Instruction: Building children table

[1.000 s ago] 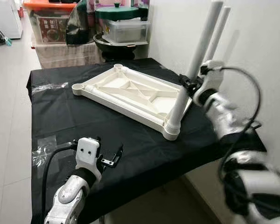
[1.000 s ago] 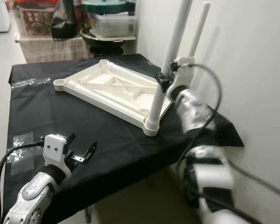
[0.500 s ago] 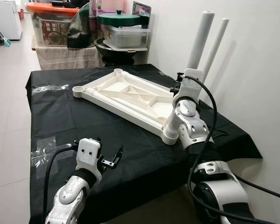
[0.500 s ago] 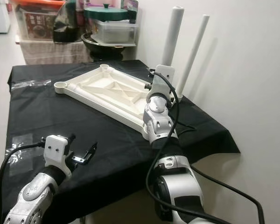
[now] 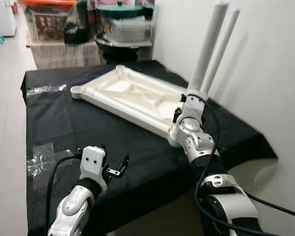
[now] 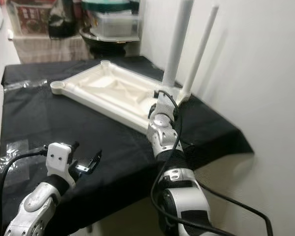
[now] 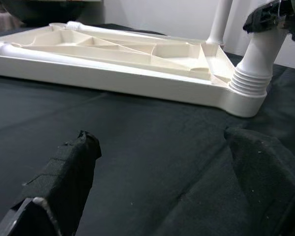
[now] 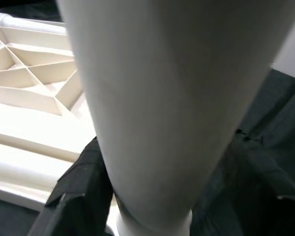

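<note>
on the black-draped table [image 5: 64,123] the white tabletop [image 5: 128,96] is lying upside down, two legs standing upright in its corner sockets on the wall side. the right gripper [image 5: 179,114] is straddling the base of the nearer leg [image 5: 205,46], fingers [image 8: 81,184] either side of it; whether they are gripping is unclear. the left gripper [image 5: 115,167] is hovering agape and empty near the table's front edge. two sockets are sitting unfilled, so the job looks about half done.
</note>
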Available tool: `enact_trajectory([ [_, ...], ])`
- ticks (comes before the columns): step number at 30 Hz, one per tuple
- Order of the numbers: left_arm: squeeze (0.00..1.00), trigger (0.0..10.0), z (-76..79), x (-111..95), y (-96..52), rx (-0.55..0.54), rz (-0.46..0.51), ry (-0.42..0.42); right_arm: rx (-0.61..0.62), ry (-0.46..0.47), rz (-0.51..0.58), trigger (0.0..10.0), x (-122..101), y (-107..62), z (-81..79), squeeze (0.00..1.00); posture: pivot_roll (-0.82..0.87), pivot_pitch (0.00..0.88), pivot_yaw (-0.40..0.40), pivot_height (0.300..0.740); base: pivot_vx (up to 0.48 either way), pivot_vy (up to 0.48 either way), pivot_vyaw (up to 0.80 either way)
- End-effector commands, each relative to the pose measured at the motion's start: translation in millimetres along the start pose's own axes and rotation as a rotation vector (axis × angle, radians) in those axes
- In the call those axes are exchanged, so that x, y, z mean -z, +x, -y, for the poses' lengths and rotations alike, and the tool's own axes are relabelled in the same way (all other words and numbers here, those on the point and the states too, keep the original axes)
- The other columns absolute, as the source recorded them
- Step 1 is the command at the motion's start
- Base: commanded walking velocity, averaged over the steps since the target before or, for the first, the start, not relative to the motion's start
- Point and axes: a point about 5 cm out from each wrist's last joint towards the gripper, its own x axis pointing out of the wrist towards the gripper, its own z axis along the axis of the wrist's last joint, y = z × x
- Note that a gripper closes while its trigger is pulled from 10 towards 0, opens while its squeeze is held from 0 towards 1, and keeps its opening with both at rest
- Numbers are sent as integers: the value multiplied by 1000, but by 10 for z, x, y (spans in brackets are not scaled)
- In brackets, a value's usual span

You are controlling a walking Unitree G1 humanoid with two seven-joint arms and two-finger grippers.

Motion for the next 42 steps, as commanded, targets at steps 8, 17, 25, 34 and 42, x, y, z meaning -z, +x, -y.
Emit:
enact_trajectory([
  [8, 0, 10000, 26, 20, 5, 12, -7, -6, -5, 48, 73, 10000, -263, -22, 81, 0, 73, 0, -116, 740, 0, 0, 0],
  [17, 0, 10000, 23, 15, 16, 19, -5, -3, -198, 58, 178, 10000, -674, -109, 165, 0, 70, 0, -112, 740, 0, 0, 0],
  [25, 0, 10000, 25, 18, 26, 25, -3, -3, -405, -23, 248, 10000, -929, -141, 300, 0, 59, 0, -102, 740, 0, 0, 0],
  [34, 0, 10000, 30, 15, 42, 32, 1, -4, -533, -127, 278, 10000, -1071, -30, 535, 0, 55, 0, -99, 740, 0, 0, 0],
  [42, 0, 10000, 10, 6, 28, 28, 0, 1, -645, -147, 274, 7608, -1133, -17, 524, 0, 73, 0, -106, 740, 0, 0, 0],
])
